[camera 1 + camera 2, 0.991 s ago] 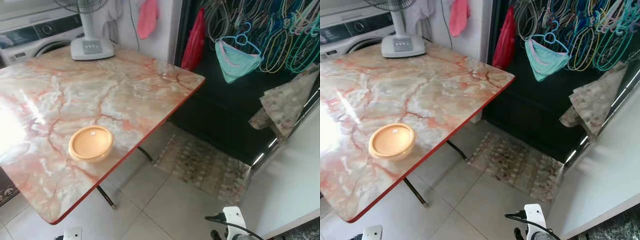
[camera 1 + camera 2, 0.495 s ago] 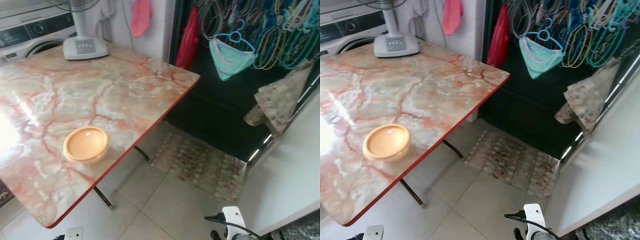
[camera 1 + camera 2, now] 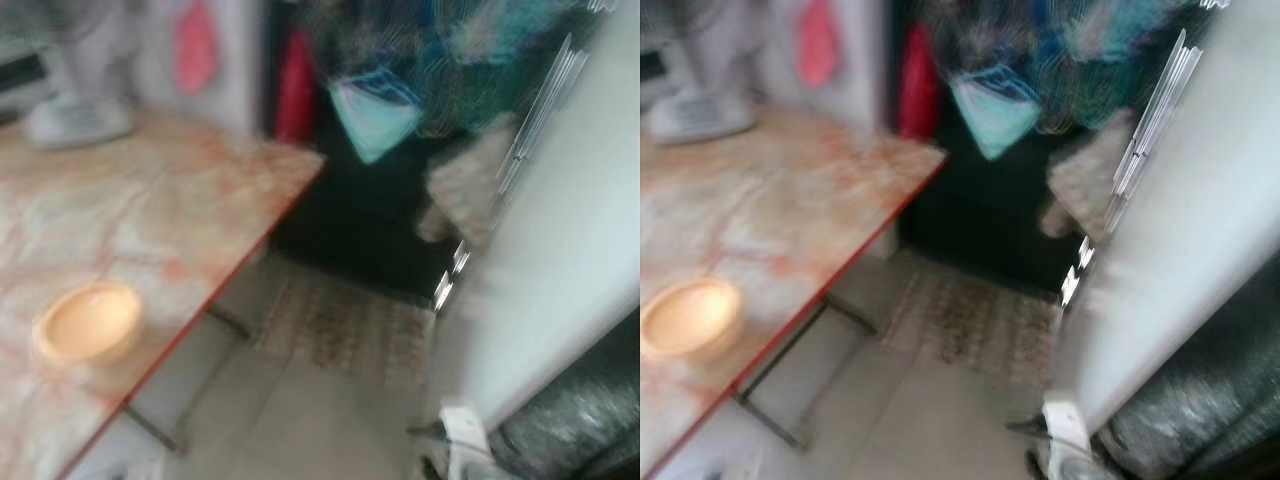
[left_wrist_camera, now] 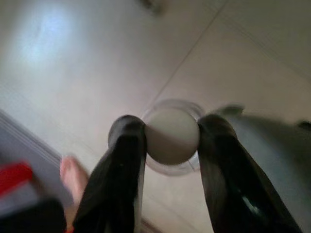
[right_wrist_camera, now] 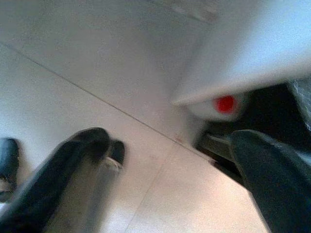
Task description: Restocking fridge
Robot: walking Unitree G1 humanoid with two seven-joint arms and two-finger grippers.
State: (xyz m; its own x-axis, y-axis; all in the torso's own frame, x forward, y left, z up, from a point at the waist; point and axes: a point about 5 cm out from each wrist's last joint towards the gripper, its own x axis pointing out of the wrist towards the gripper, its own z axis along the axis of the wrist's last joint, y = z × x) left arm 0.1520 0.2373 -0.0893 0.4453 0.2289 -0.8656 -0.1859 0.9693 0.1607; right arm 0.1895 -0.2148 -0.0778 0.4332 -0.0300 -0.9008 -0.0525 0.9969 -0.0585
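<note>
Head views badly blurred. Left gripper [image 4: 167, 138] pinches a round pale container [image 4: 172, 135], possibly a lidded cup, between both fingers, hanging low over floor tiles. Right gripper [image 5: 170, 145] gapes wide, empty, beside a white panel's lower edge [image 5: 252, 73], probably the fridge door [image 3: 560, 230], so right arm is nearer. Orange bowl [image 3: 88, 322] sits on the table [image 3: 180, 200], off to the left.
</note>
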